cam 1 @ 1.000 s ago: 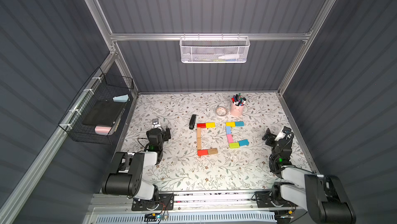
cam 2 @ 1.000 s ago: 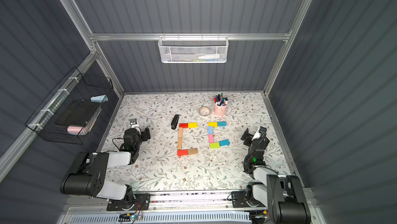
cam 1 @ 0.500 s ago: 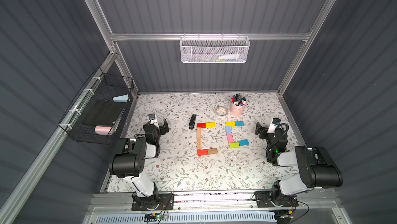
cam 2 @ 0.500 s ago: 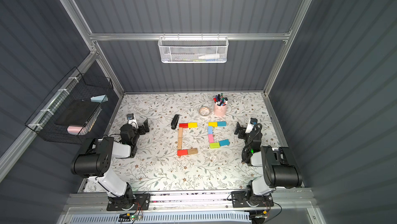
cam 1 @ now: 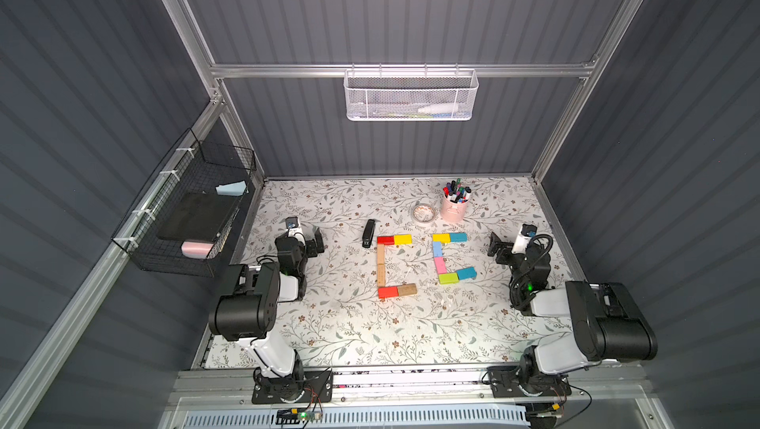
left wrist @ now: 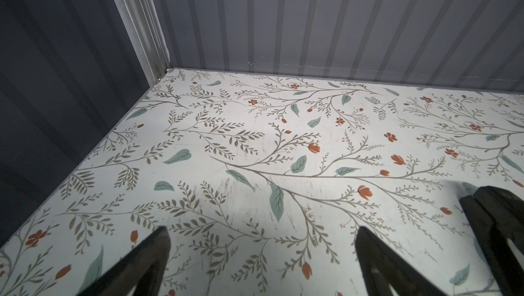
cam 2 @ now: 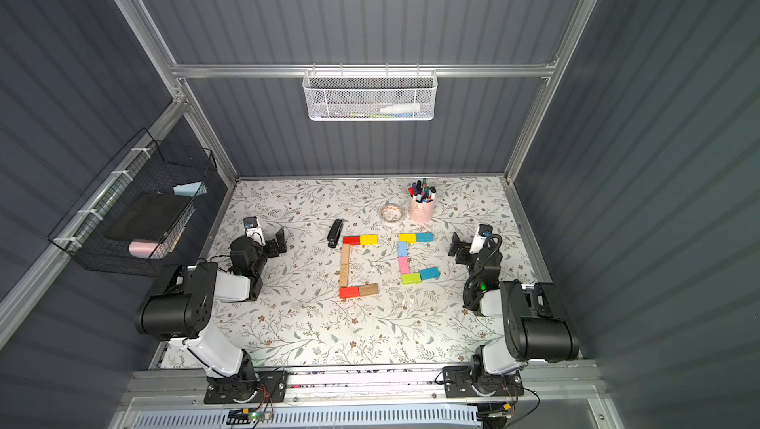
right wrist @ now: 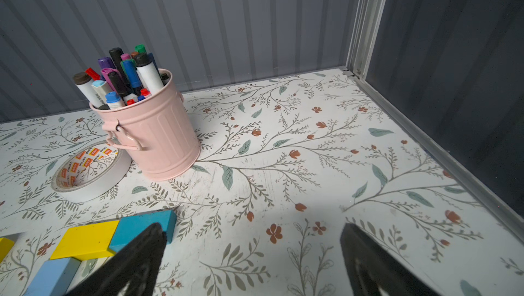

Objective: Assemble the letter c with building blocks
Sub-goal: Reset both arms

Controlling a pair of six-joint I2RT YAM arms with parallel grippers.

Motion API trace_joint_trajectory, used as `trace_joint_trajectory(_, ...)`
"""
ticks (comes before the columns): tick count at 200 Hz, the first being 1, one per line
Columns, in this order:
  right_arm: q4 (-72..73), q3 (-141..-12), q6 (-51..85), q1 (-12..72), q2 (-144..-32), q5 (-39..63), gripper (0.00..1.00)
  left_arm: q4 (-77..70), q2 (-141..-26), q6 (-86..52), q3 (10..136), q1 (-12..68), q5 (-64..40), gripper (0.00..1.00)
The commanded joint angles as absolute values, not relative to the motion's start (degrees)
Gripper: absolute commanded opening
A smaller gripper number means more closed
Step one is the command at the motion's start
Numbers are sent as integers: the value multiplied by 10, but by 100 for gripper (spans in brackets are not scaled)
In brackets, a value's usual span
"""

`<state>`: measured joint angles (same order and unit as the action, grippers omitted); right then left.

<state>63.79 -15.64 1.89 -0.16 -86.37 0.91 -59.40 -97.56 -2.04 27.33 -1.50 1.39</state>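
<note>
Plainly, both pincers stand wide and hold nothing. The left pincer (left wrist: 261, 233) shows in its wrist view as two dark fingers (left wrist: 150, 257) spread far apart above the bare flowered table (left wrist: 255, 138), with nothing between them. In both top views it sits low near the table's left edge, well apart from the building blocks (cam 1: 381, 275). The right pincer (right wrist: 252, 228) is spread just as wide over bare table in its own wrist view. There one finger (right wrist: 141, 252) overlaps the end of a teal block (right wrist: 141, 225), yet a top view shows this pincer near that block but not touching it. Neither pincer's tips rest on the table.

The building blocks lie flat mid-table as two C shapes side by side. The C nearer the left arm has a red block (cam 1: 385, 240) and a yellow block (cam 1: 402, 239) as its top stroke. Two plain wood blocks (cam 1: 381, 255) form its spine, and a second red block (cam 1: 387, 292) with a short wood block (cam 1: 407, 289) its foot. The C nearer the right arm runs from the teal block through a second yellow block (cam 1: 441, 237), a light blue block (cam 1: 436, 249), a pink block (cam 1: 439, 265) and a lime green block (cam 1: 448, 278). It ends in a second teal block (cam 1: 466, 272), which lies slightly askew.

A black stapler (cam 1: 369, 233) lies just beside the red corner. A tape roll (cam 1: 424, 213) and a pink bucket of markers (cam 1: 453, 209) stand toward the back wall.
</note>
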Motion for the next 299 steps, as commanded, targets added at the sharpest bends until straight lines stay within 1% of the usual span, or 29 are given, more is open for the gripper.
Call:
trace_joint_trajectory(1, 640, -159, 12, 0, -858, 12, 99, -587, -976, -11, 278, -14, 9, 100)
trace_joint_trajectory(264, 640, -159, 12, 0, -858, 12, 99, -587, -976, -11, 277, -14, 11, 100)
trace_joint_trajectory(286, 640, -159, 12, 0, -858, 12, 99, -614, -969, -8, 258, -12, 9, 100)
trace_joint_trajectory(299, 640, -159, 12, 0, -858, 12, 99, -651, -965, -18, 237, -12, 31, 100)
